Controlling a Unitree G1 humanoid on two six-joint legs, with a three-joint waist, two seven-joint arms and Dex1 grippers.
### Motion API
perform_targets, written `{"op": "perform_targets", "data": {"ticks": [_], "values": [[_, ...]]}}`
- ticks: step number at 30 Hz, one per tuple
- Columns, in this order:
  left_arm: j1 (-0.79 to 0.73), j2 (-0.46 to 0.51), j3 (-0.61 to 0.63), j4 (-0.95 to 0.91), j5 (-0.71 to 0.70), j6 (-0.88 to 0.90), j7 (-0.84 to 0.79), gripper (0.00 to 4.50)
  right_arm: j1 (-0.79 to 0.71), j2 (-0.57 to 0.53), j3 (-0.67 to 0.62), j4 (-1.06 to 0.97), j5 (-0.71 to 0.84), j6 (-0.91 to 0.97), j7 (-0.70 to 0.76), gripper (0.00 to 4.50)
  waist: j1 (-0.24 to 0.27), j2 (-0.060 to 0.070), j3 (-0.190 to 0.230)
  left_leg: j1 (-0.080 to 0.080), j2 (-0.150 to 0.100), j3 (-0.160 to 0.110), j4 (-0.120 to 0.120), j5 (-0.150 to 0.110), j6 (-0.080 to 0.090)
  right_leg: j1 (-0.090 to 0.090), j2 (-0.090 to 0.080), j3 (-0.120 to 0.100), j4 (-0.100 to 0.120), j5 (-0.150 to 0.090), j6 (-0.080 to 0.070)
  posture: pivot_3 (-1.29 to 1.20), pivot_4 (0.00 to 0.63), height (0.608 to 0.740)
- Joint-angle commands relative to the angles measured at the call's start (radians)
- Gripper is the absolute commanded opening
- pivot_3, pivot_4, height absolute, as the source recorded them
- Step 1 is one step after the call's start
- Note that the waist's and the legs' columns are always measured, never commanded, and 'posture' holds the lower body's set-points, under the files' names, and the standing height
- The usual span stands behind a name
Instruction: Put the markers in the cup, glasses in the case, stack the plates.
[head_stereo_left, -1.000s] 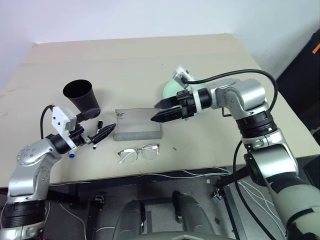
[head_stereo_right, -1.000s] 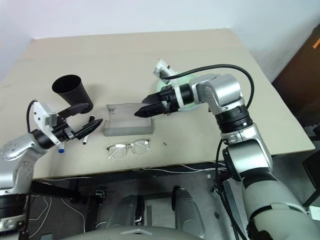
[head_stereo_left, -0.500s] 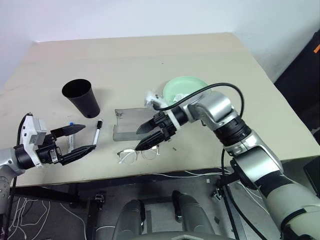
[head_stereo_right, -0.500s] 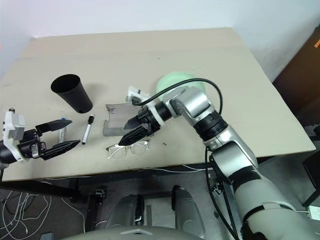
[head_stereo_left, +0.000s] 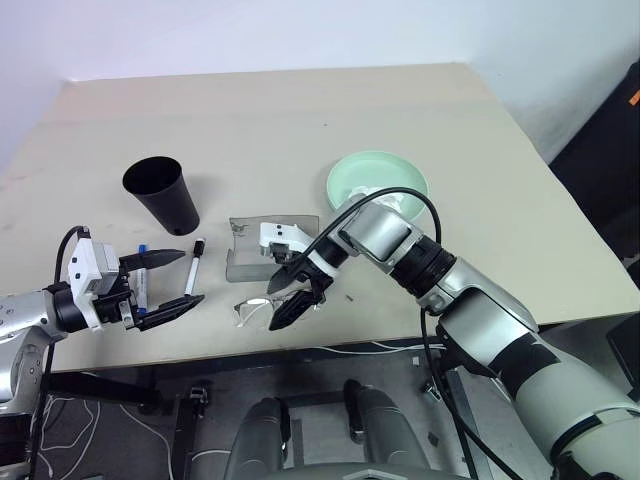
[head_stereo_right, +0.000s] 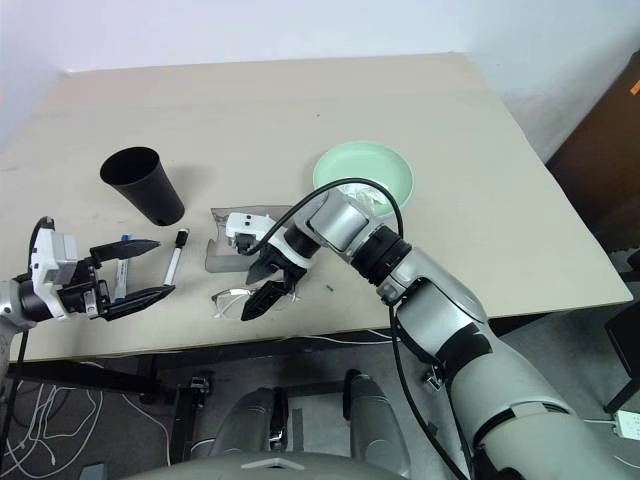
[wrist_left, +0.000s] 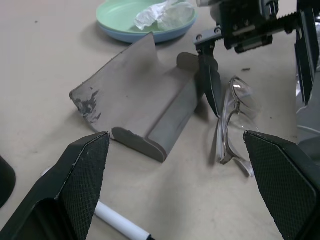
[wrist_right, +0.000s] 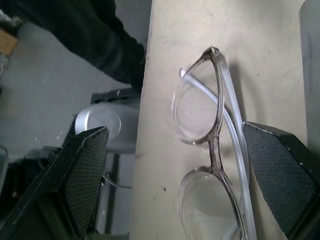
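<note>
Your right pincer (head_stereo_right: 262, 290) has swung down from above the case (head_stereo_right: 235, 250) and now brackets the glasses (wrist_right: 210, 165) on the counter (head_stereo_right: 300, 110), jaws wide; left pincer (head_stereo_right: 135, 270) wide, holding nothing

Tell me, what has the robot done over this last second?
The right gripper swung from above the case down to the glasses, fingers open around them, not yet gripping. The left gripper drew back from the markers, open and holding nothing. Cup, plates, case, glasses and markers stayed put.
</note>
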Motion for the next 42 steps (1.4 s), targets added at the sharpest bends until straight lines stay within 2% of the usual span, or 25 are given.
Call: {"op": "perform_targets", "data": {"ticks": [1, 4, 9, 16, 19, 23, 29, 33, 37, 42], "values": [[-0.015, -0.009, -0.005, 0.005, 0.009, -0.029, 0.004, 4.5, -0.026, 0.014, -0.004, -0.008, -0.021, -0.02, 0.018, 4.1, 0.0, 0.0, 0.0, 0.0, 0.0, 0.0, 0.0, 0.0, 0.0, 0.0, 0.0, 0.0, 0.0, 0.0, 0.0, 0.0, 0.15, 0.733], [-0.019, -0.023, -0.012, 0.012, 0.017, -0.039, 0.008, 4.5, -0.023, 0.019, -0.011, -0.01, -0.031, -0.018, 0.023, 3.4, 0.0, 0.0, 0.0, 0.0, 0.0, 0.0, 0.001, 0.0, 0.0, 0.0, 0.0, 0.0, 0.001, 0.0, 0.0, 0.0, 0.15, 0.733], [-0.016, -0.03, -0.021, 0.019, 0.022, -0.054, 0.004, 4.5, -0.022, 0.028, -0.021, -0.008, -0.042, 0.0, 0.015, 1.83, 0.0, 0.0, 0.0, 0.001, 0.0, 0.0, 0.001, 0.0, 0.0, 0.0, 0.001, 0.0, 0.002, 0.0, 0.0, 0.0, 0.15, 0.733], [-0.027, -0.023, -0.024, 0.047, 0.03, -0.071, -0.003, 4.5, -0.019, 0.043, -0.028, 0.016, -0.059, -0.001, -0.005, 1.83, 0.0, 0.0, 0.0, 0.001, 0.0, 0.0, 0.001, 0.0, 0.0, 0.0, 0.001, 0.0, 0.003, 0.0, 0.0, 0.0, 0.15, 0.733], [-0.032, -0.023, -0.025, 0.057, 0.031, -0.074, -0.006, 4.5, -0.03, 0.05, -0.045, 0.033, -0.051, 0.014, -0.004, 1.32, 0.0, 0.0, 0.0, 0.001, 0.0, 0.0, 0.001, 0.0, 0.0, 0.0, 0.001, 0.0, 0.003, 0.0, 0.0, 0.0, 0.15, 0.733], [-0.035, -0.026, -0.029, 0.066, 0.032, -0.078, -0.009, 4.5, -0.038, 0.043, -0.058, 0.035, -0.049, 0.009, 0.012, 0.03, 0.0, 0.0, 0.0, 0.001, 0.0, 0.0, 0.002, 0.0, 0.0, 0.0, 0.001, 0.0, 0.003, 0.0, 0.0, 0.0, 0.15, 0.733], [-0.034, -0.037, -0.037, 0.075, 0.029, -0.087, -0.009, 4.5, -0.066, 0.007, -0.113, -0.01, 0.003, 0.054, 0.082, 0.03, 0.0, 0.0, 0.0, 0.001, 0.0, 0.0, 0.002, 0.0, 0.0, 0.0, 0.001, 0.0, 0.003, 0.0, 0.0, 0.0, 0.15, 0.733], [-0.03, -0.045, -0.035, 0.08, 0.028, -0.087, -0.005, 4.5, -0.133, -0.002, -0.225, 0.03, 0.072, 0.065, 0.113, 0.03, 0.0, 0.0, 0.0, 0.001, 0.0, 0.0, 0.002, 0.0, 0.0, 0.001, 0.001, 0.0, 0.003, 0.0, 0.0, 0.0, 0.15, 0.733], [-0.025, -0.048, -0.027, 0.082, 0.026, -0.088, -0.006, 4.5, -0.232, 0.038, -0.303, 0.244, 0.031, -0.044, 0.014, 0.03, -0.001, 0.0, 0.0, 0.002, 0.0, 0.0, 0.002, 0.0, 0.0, 0.001, 0.002, -0.001, 0.004, 0.0, 0.0, 0.0, 0.15, 0.733], [-0.016, -0.051, -0.023, 0.079, 0.025, -0.091, -0.003, 4.5, -0.292, 0.07, -0.324, 0.473, -0.067, -0.313, -0.061, 0.03, -0.002, 0.0, 0.0, 0.003, 0.001, 0.0, 0.001, 0.0, 0.0, 0.002, 0.002, -0.001, 0.003, 0.0, 0.0, 0.0, 0.15, 0.733]]}}
